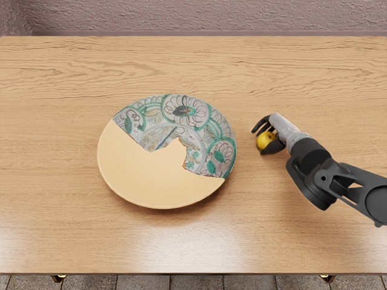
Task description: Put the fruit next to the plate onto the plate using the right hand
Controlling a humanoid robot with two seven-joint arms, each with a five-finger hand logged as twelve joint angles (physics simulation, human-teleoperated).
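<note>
while beside plate (139, 175), fruit (264, 141) in hand (275, 133)

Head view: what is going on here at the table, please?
The right robot hand comes in from the right and has its fingers curled around a small yellow fruit. This happens just to the right of the plate, close to the surface of the wooden table. The yellow fruit is beside the plate, not yet on it. The left arm is not in view.
</note>
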